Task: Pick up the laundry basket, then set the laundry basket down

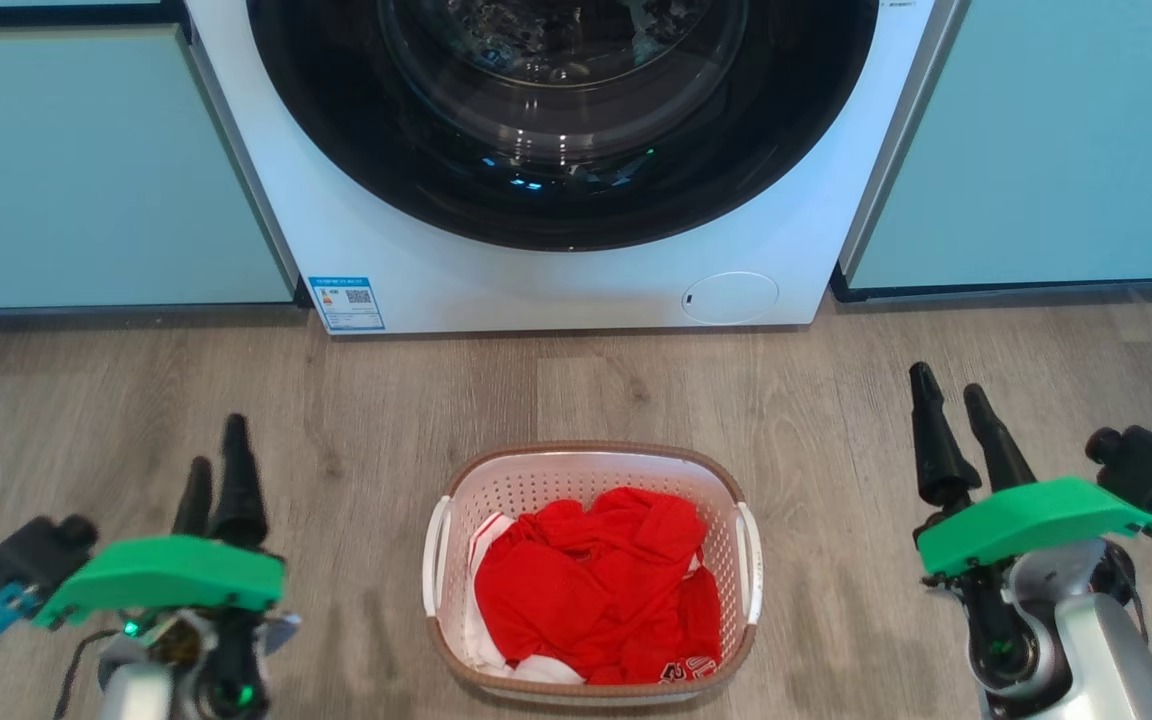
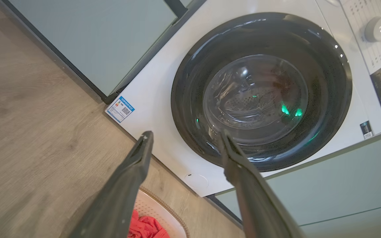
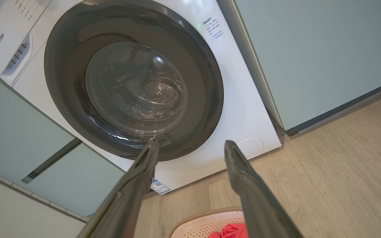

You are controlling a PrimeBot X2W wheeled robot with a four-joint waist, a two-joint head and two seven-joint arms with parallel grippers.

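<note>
In the head view the laundry basket (image 1: 576, 478) stands on the wooden floor (image 1: 236, 380) in the near middle, just in front of the white washing machine (image 1: 556, 290), apart from it. Red and white clothes (image 1: 596, 580) cover its bottom, and its near rim is just above the lower edge of the view. The machine's dark round door (image 1: 561, 200) is cut off at the top, and the small blue sticker (image 1: 346, 303) at its lower left corner is too small to read. The left end effector (image 1: 217, 442) hangs to the basket's left and the right end effector (image 1: 948, 382) to its right, both well apart from it and empty; from this angle each pair of fingers shows a gap between them. In the left wrist view the left end effector (image 2: 186, 134) stands wide, with nothing between its fingers, pointing toward the machine door. A sliver of the basket rim (image 2: 169, 208) and some red cloth show at the bottom edge, partly hidden behind the left finger. In the right wrist view the right end effector (image 3: 191, 143) is likewise spread wide and empty. The far end of the basket (image 3: 203, 215) peeps in at the bottom edge, partly behind the right finger. Pale green cabinet fronts (image 3: 309, 49) flank the machine.
</note>
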